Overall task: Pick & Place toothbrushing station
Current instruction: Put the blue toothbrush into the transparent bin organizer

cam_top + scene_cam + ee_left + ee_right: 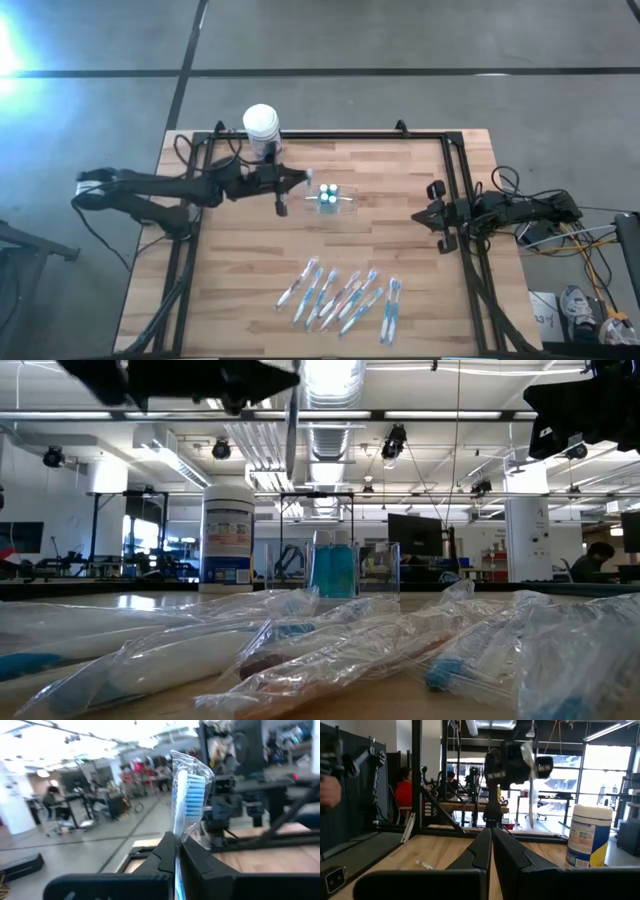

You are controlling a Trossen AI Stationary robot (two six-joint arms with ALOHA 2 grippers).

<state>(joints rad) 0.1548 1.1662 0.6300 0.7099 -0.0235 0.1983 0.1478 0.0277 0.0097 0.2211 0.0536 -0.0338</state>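
High view shows the left arm reaching from the left edge of the light wooden table [240,255] toward its middle, its dark two-finger left gripper [284,178] clamped shut on a blue-bristled toothbrush in a clear plastic wrapper [187,795], held upright off the tabletop. Folded at the right edge, the right arm carries the right gripper [433,212] with its fingers pressed together on nothing. Small see-through plastic toothbrushing station [329,199] stands near the table's middle, nearer the far edge, just beside the left gripper.
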